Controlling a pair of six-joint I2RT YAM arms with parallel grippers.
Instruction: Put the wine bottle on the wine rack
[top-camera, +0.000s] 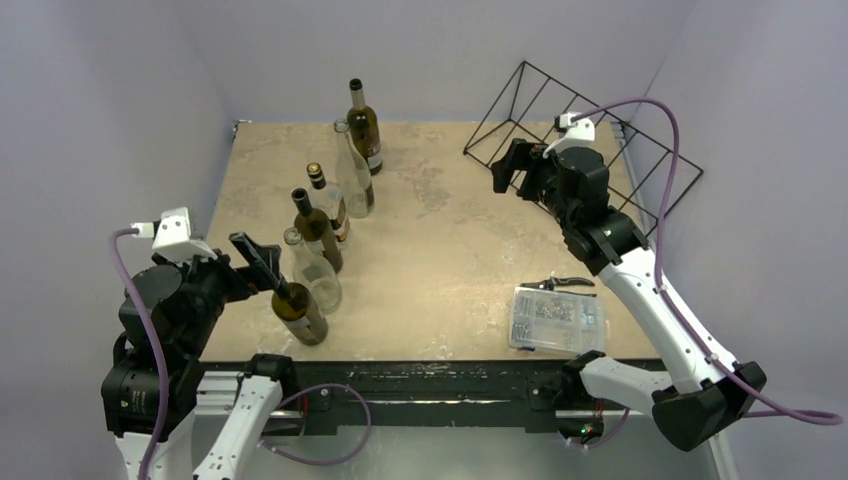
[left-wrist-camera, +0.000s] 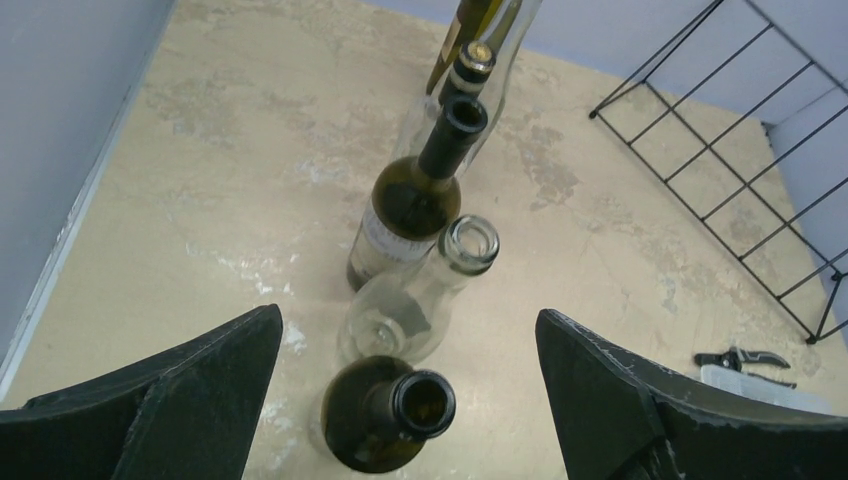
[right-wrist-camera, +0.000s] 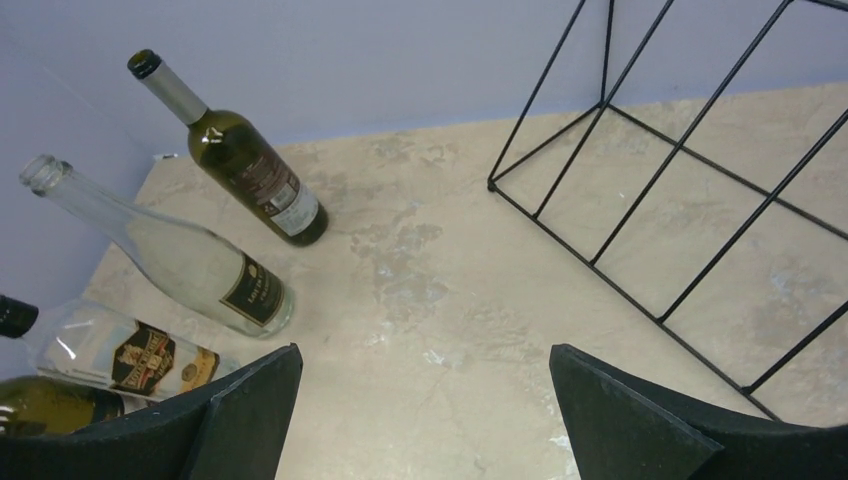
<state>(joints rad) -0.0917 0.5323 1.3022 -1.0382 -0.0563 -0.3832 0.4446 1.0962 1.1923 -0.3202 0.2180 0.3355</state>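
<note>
6 wine bottles stand upright in a ragged row on the L side of the table (top-camera: 450, 250), none on the wine rack (top-camera: 493, 106). Far to near:
- far dark green bottle (top-camera: 364, 128)
- tall clear bottle (top-camera: 354, 178)
- black-capped bottle (top-camera: 331, 208) w/ label
- open dark green bottle (top-camera: 320, 238)
- squat clear bottle (top-camera: 312, 278)
- nearest dark bottle (top-camera: 300, 312), by the front edge

There is 1 rack, empty, at the far R corner, well apart from the bottles. Also 1 clear parts box (top-camera: 556, 320) near the front R, w/ 1 pair of black-handled cutters (top-camera: 560, 283) just beyond it.

2 grippers, both spread wide and holding nothing. The left gripper (top-camera: 258, 260) hangs over the near end of the row. In its wrist view the nearest bottle's mouth sits between the fingers, not touching either. The right gripper (top-camera: 516, 172) hangs beside the rack's L end, over bare table.

Hard to see:
- The R arm covers part of the rack.
- The left wrist view cuts off the far bottles at the top.
- The right wrist view shows only 4 bottles, 2 of them clipped at the L edge.
- The box contents are too small to tell.
</note>
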